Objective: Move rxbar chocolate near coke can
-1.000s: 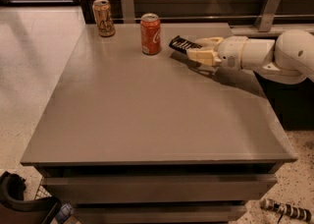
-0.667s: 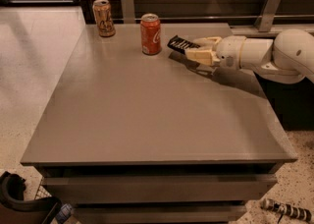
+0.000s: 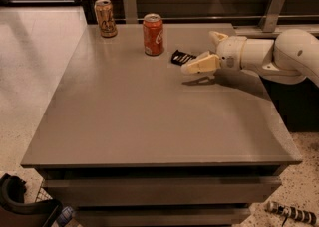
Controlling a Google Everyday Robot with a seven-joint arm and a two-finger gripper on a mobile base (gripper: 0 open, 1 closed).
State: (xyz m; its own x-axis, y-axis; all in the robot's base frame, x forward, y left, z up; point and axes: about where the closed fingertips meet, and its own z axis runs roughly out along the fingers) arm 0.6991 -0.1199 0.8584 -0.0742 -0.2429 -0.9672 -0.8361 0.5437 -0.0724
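The rxbar chocolate (image 3: 182, 57) is a small black wrapper lying flat on the grey table (image 3: 149, 116), a short way right of the red coke can (image 3: 153, 34), which stands upright near the table's far edge. My gripper (image 3: 199, 52) is just right of the bar, low over the table, open and empty. One finger (image 3: 200, 64) reaches toward the bar's right end; the other finger (image 3: 218, 37) points up and back. The white arm comes in from the right.
A tan-gold can (image 3: 105, 18) stands upright at the far left of the table, left of the coke can. A wooden wall with metal brackets (image 3: 273, 7) runs behind the table. A dark object (image 3: 20, 203) sits on the floor at the front left.
The gripper was shut on the bar before. Now it has opened almost in place, and the bar lies on the table beside the coke can.
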